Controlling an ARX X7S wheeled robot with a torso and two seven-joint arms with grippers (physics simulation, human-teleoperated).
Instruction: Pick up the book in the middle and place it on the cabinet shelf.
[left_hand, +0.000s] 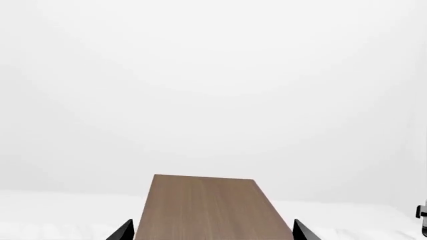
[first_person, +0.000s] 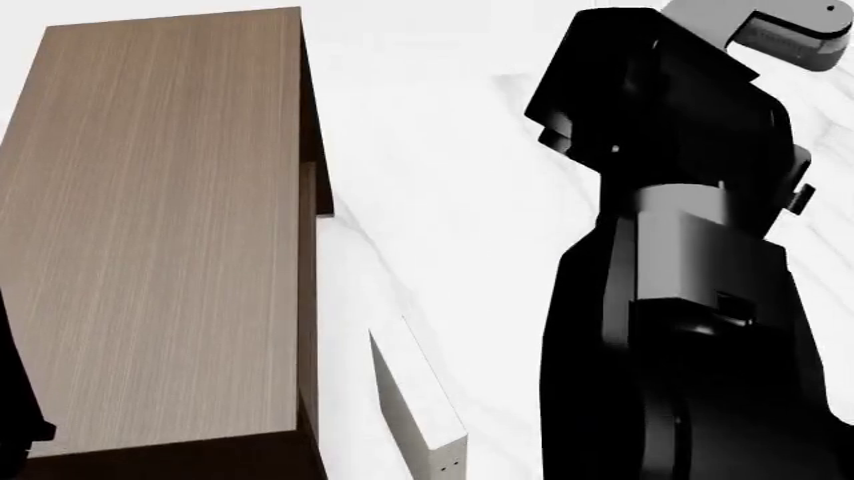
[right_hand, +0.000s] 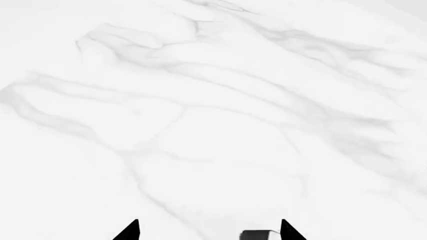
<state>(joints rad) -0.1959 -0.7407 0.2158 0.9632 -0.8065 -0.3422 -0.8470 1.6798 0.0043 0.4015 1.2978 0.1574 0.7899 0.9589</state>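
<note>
The brown wood-grain cabinet shelf (first_person: 160, 230) fills the left of the head view, and its flat top also shows in the left wrist view (left_hand: 207, 207). My left gripper (left_hand: 213, 232) is open and empty, with the cabinet top lying between its fingertips. My right gripper (right_hand: 210, 232) is open over the white marble surface (right_hand: 200, 100). A small dark grey shape with a white edge (right_hand: 257, 235) sits between its jaws close to one fingertip. I cannot tell whether it is the dark book. In the head view I cannot make out the dark book.
A pale off-white book (first_person: 420, 410) with small dots on its spine stands on the marble surface (first_person: 441, 180) just right of the cabinet. My bulky black right arm (first_person: 681, 250) blocks the right half of the head view. A sliver of my left arm (first_person: 14, 400) shows at the left edge.
</note>
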